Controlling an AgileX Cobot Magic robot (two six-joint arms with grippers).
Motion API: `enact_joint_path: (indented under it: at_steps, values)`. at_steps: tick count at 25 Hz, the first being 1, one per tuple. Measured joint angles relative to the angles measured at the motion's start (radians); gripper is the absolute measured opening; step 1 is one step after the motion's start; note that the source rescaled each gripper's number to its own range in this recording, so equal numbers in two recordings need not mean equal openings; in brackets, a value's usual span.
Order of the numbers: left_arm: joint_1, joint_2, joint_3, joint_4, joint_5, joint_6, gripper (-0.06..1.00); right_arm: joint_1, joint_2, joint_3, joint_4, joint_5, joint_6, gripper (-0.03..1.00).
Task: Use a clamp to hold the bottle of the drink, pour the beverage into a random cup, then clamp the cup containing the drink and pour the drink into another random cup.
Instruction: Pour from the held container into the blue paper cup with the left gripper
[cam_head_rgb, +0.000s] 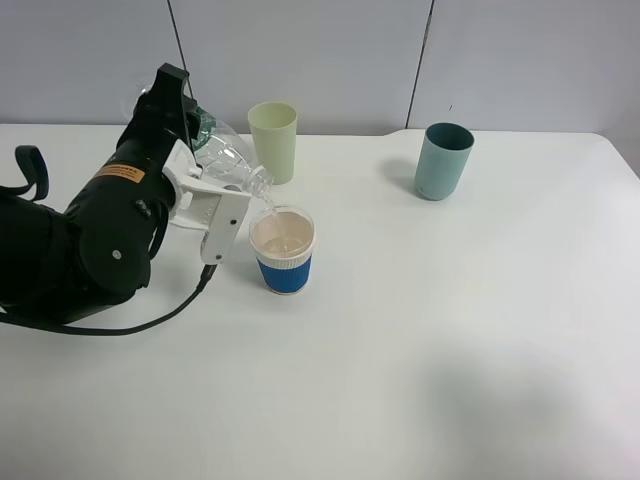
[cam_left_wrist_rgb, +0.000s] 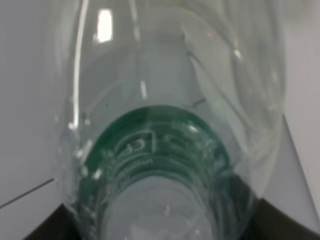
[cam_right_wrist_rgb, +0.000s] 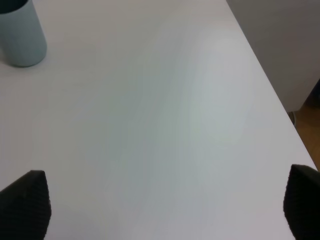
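Clear plastic bottle (cam_head_rgb: 228, 158) was clamped in the left fingers (cam_head_rgb: 222, 218), tipped well over, mouth down above the blue paper cup (cam_head_rgb: 283, 268). A thin stream ran from the mouth into that cup, which held pale liquid (cam_head_rgb: 281, 236) close to the rim. I couldn't tell how much was left in the bottle (see-through plastic, no good from the high camera). Left wrist camera was filled by the bottle body, with a green band showing through the plastic. Dark finger tips sat against the bottle's sides in two corners of that frame.

Blue cup stood upright on the white bench (cam_head_rgb: 450, 350), just beside the left arm (cam_head_rgb: 90, 240), a white ribbed band above its blue lower half. Pale green cup (cam_head_rgb: 273, 140) stood upright behind it, close to the bottle's shoulder and apart from the blue cup. I couldn't tell whether the bottle touched it. Teal cup (cam_head_rgb: 443, 160) stood upright well off to the right, near the back edge of the bench. Black cable (cam_head_rgb: 170, 315) trailed from the left arm across the bench.

Right fingers (cam_right_wrist_rgb: 25, 207) were released, spread wide with only bare bench between them. Right wrist camera caught the teal cup at the edge of its frame, well apart from the fingers.
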Motion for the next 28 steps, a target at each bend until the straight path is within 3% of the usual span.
enact_joint_path:
  at_steps: [9, 16, 28]
  values:
    - [0.0, 0.0, 0.0, 0.061, 0.0, 0.006, 0.01, 0.0, 0.0, 0.0, 0.0, 0.0, 0.0, 0.79]
    - [0.0, 0.0, 0.0, 0.094, 0.0, 0.088, 0.01, 0.0, 0.0, 0.0, 0.0, 0.0, 0.0, 0.79]
    - [0.0, 0.0, 0.0, 0.147, 0.0, 0.135, 0.01, 0.0, 0.0, 0.0, 0.0, 0.0, 0.0, 0.79]
